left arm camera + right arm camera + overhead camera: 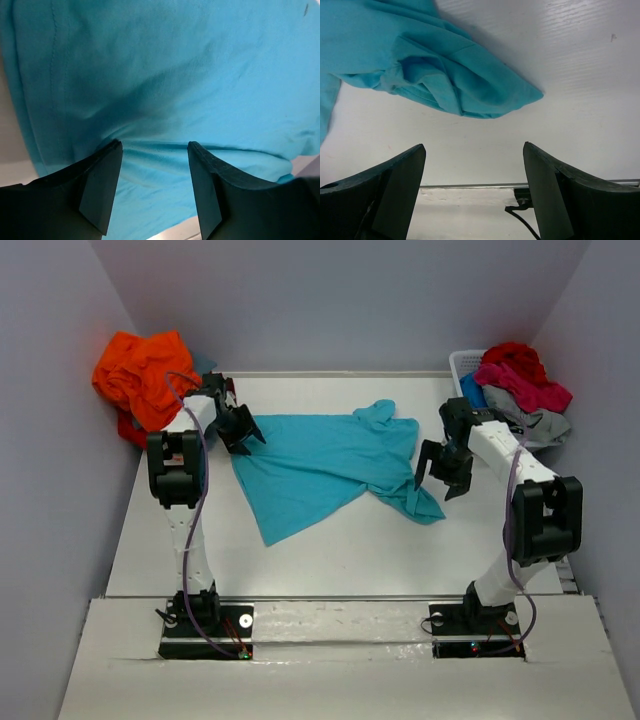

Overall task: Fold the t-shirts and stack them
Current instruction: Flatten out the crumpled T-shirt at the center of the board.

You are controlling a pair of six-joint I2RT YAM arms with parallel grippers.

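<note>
- A turquoise t-shirt (pixel 320 465) was spread, unfolded and creased, across the far middle of the white table (pixel 330 555), between the two arms.
- The left gripper (pixel 245 437) was held low over the shirt's left edge, near the far left of the table.
- In the left wrist view its jaws were seen apart, with turquoise cloth filling the gap beyond the fingertips (pixel 112 150); whether the tips touched the cloth could not be told.
- The right gripper (pixel 440 478) was poised just beside the shirt's right edge, above bare table.
- Its jaws were spread wide, and nothing was held between them.
- In the right wrist view a bunched, pointed corner of the shirt was seen lying on the table beyond the open fingers (pixel 547 170), apart from them.
- A heap of orange t-shirts (pixel 140 375) was piled at the far left corner, against the wall.
- A white slatted basket (pixel 462 362) was set at the far right corner, and red (pixel 515 357), pink (pixel 530 392) and light grey (pixel 545 425) t-shirts were heaped in it and over its near rim.
</note>
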